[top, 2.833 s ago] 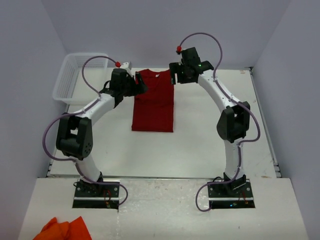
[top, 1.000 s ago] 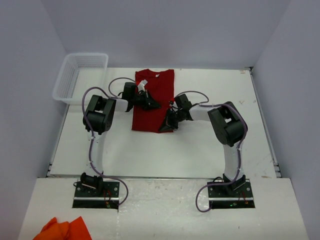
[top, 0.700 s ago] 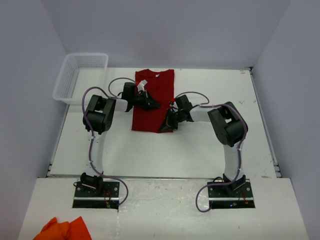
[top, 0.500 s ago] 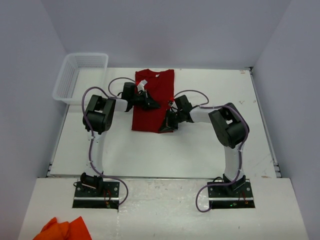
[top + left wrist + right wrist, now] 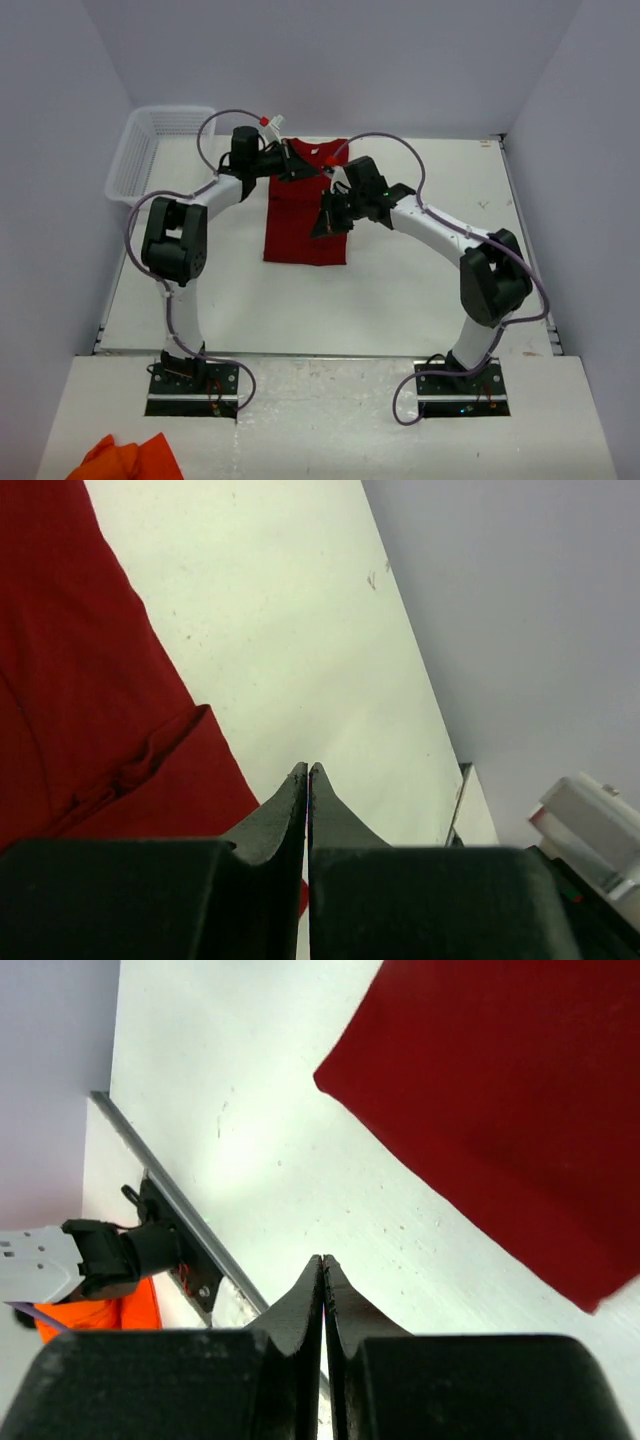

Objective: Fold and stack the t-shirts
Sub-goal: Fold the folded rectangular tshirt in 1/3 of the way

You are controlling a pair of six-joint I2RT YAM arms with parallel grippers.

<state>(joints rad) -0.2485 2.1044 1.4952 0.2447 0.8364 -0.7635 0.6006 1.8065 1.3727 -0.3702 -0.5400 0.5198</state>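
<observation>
Red t-shirt (image 5: 305, 215): narrow lengthwise strip, flat on the table toward 12 o'clock, collar farthest, likely awaiting its crosswise fold. Left gripper (image 5: 308, 772) over the collar end, right gripper (image 5: 322, 1260) over the strip's 4 o'clock side. Both jaws pressed together with nothing pinched, seemingly between grips.

The shirt (image 5: 305, 215) lies flat on the surface (image 5: 420, 270), left of the middle, its collar end almost at the far edge. The basket (image 5: 125, 170) stands at the far left corner, left of the shirt and apart from it. The left gripper (image 5: 303, 170) is over the shirt's far end. The right gripper (image 5: 325, 222) is over its right edge, nearer than the left one. Before the near edge lies a board (image 5: 320, 420) that carries both arm bases. A cloth (image 5: 125, 460) lies at the board's near left corner, left of the left base.
</observation>
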